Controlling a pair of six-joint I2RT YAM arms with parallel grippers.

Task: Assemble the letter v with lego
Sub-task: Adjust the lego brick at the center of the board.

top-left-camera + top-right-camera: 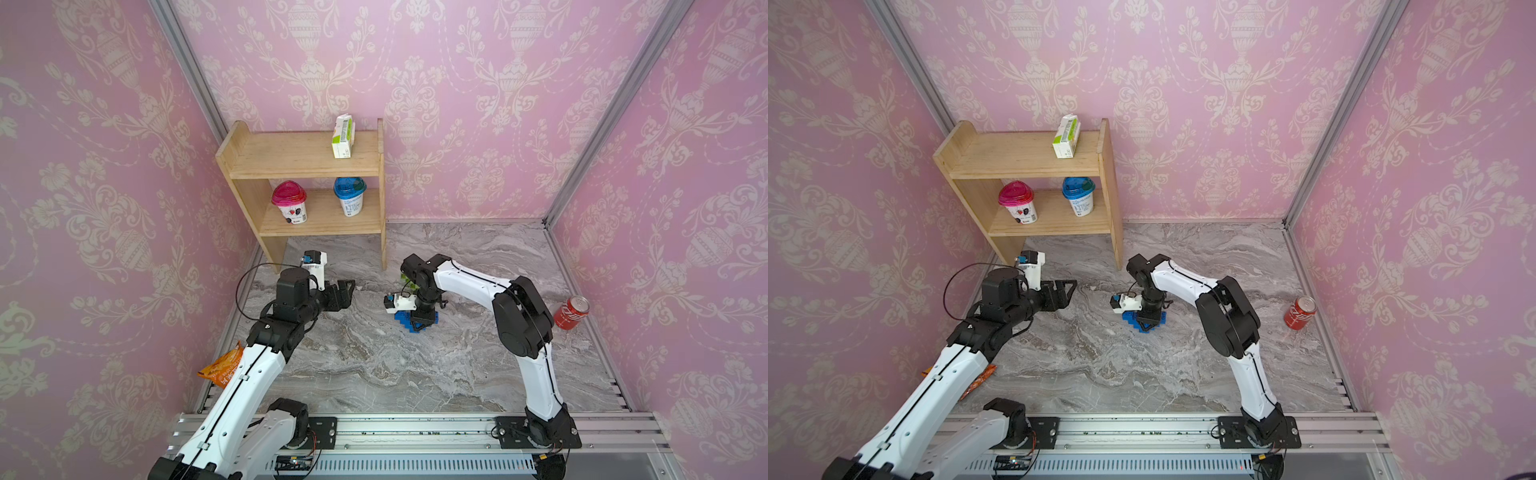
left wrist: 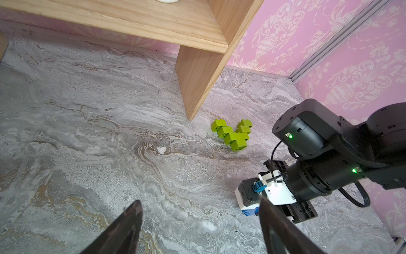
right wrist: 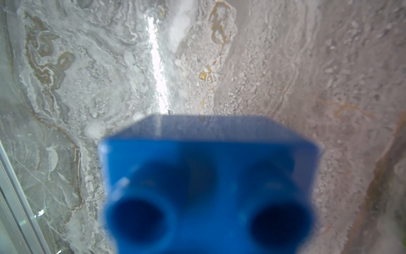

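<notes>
Covering most blue studded plastic bricks [image 1: 400,319], right gripper [image 1: 422,323]: finger state indeterminate; left gripper [image 2: 198,201] fingers apart; lime-green brick V [image 2: 232,135] apex toward robot base rail [image 1: 415,434].

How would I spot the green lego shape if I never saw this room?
Find the wooden shelf by the back wall. On the marble table, near the foot of its side board, lies the green lego. It is lime and V-shaped; the other bricks are blue.

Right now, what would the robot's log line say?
left fingers: open, empty | right arm: low over blue lego | green lego: V shape near shelf
</notes>
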